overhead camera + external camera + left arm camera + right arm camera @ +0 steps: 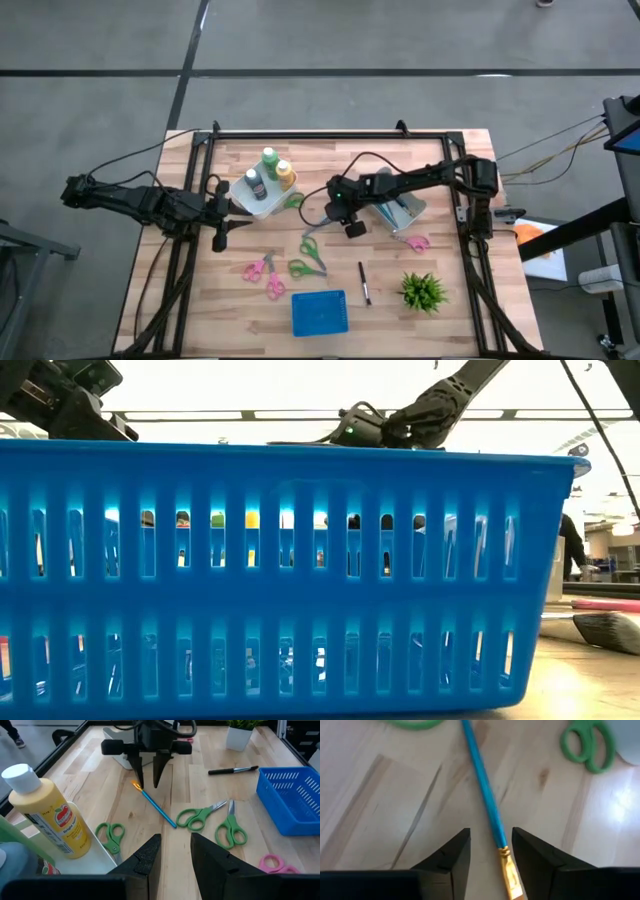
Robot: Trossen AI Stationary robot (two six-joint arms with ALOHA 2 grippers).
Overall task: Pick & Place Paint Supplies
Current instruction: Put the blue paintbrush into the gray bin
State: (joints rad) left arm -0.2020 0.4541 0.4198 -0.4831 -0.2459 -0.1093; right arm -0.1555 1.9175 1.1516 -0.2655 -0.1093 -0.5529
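On the wooden table [450, 320], the right gripper [148, 782] hangs open over a blue brush [157, 808].

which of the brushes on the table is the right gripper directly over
The thin blue-handled brush with the gold ferrule, lying flat between the right gripper's open fingers. The dark-handled brush lies apart, between the blue basket and the potted plant.

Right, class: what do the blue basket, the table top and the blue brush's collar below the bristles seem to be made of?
Slotted blue basket: likely moulded plastic, glossy, with even slots.
Pale table top: wood, with visible plank seams and grain, and a light sheen.
Blue-handled brush: its gold collar looks like crimped metal; its handle's material is unclear.
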